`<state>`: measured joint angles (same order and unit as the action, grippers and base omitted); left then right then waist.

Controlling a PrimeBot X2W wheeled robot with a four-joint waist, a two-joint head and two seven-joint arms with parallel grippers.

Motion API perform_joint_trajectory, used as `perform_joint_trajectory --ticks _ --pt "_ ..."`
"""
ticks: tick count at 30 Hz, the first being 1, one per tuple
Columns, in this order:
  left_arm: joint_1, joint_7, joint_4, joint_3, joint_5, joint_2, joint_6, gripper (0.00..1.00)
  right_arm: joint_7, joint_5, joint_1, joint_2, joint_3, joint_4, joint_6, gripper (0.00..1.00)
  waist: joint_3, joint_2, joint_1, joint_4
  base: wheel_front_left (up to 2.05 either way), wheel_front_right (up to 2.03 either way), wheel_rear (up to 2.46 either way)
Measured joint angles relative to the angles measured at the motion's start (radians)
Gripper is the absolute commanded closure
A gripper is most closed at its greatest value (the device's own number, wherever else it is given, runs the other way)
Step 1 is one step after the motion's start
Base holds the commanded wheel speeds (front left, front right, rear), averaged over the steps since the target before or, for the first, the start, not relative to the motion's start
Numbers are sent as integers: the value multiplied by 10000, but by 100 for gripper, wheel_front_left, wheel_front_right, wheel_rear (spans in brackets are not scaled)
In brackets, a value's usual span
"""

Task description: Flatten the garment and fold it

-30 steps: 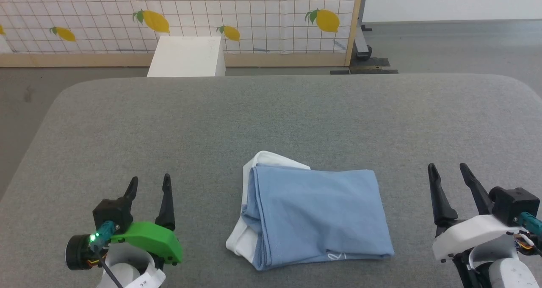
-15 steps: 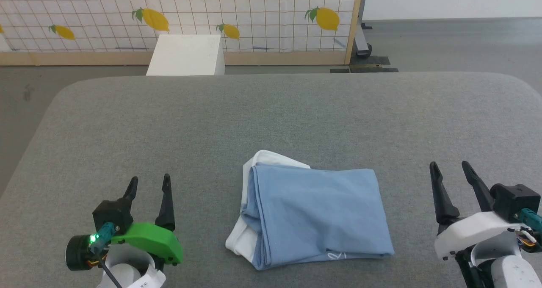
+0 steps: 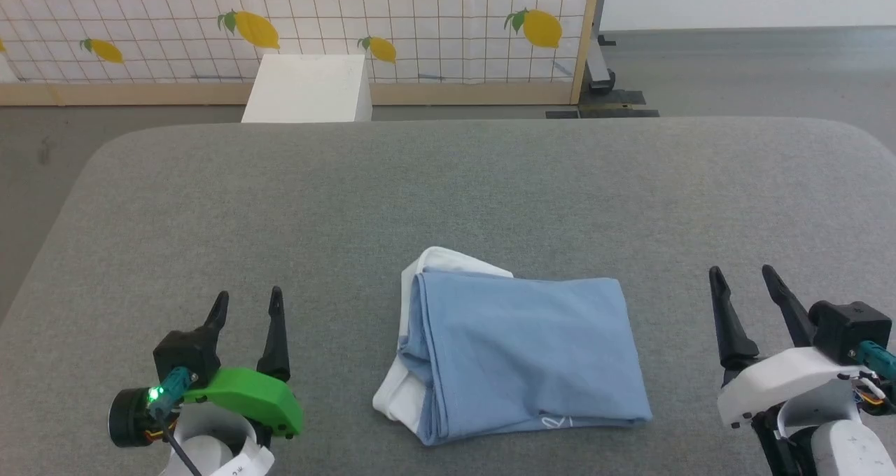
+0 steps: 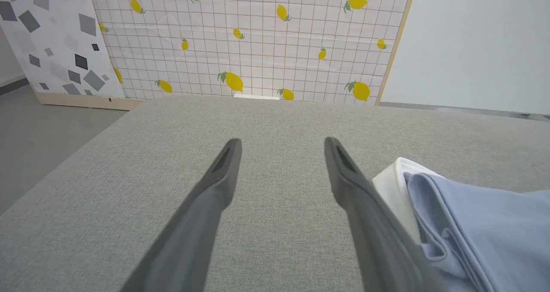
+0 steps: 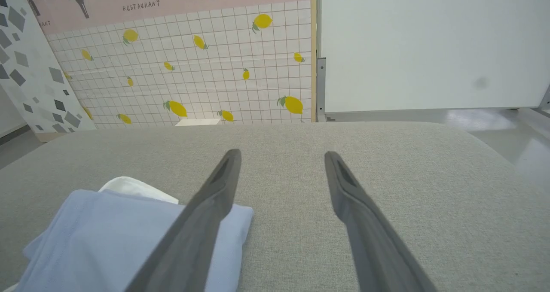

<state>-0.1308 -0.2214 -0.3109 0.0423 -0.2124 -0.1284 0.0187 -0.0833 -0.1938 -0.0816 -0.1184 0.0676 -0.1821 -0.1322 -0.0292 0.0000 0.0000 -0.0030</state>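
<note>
Nearest, the left gripper [image 3: 248, 294] and right gripper [image 3: 740, 271] sit with fingers spread wide, holding nothing. Between them, apart from both, the garment [image 3: 525, 353] lies folded, white edging at its left. Bare grey table [image 3: 448, 182] runs beyond to its rounded far edge, then a white box [image 3: 308, 87] and a lemon-print screen [image 3: 420, 14].

"RESTAURANT" (twice) on the pink wall panel [image 5: 172, 4]

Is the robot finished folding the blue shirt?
Not quite yet: the shirt lies in an uneven folded stack on the grey table. In hand: nothing; the left claw and right claw are open, either side of it. Left: probably an adjustment with the right claw.
</note>
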Motion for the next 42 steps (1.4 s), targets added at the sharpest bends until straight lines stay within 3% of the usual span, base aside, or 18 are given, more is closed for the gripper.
perform_joint_trajectory --ticks 5,15,19,24,38,39,40,42 --pt "12 -2 104 -6 -2 -92 -35 0 732 -182 -404 12 123 -111 0 0 91 0 0 -73 0 0 0" --pt "8 -15 832 81 -75 -98 -199 0 6679 -1011 -2501 -581 -1394 -1129 0 0 437 0 0 15 0 0 0" --pt "-57 -2 1091 199 -73 -94 -211 0 8021 -1045 -2950 -796 -2010 -1762 0 0 645 0 0 307 0 0 0" --pt "-287 -4 1262 349 -71 -96 -196 0 8449 -746 -3096 -878 -2339 -2523 0 0 978 0 0 712 0 0 0" --pt "-478 -134 1064 587 -81 -12 -196 0 8040 -376 -3191 -656 -2052 -3720 -8 0 1798 0 0 1673 0 0 0" --pt "-488 -174 1043 604 -82 0 -196 0 8050 -420 -3209 -644 -2025 -3756 -8 63 1806 0 0 1698 0 0 0" --pt "-491 -178 1022 616 -90 10 -196 0 8042 -477 -3228 -635 -1994 -3772 -8 100 1799 0 -1 1704 0 0 0" --pt "-493 -182 974 625 -102 23 -196 0 8032 -570 -3246 -612 -2011 -3820 -12 100 1767 -1 0 1694 0 0 0"
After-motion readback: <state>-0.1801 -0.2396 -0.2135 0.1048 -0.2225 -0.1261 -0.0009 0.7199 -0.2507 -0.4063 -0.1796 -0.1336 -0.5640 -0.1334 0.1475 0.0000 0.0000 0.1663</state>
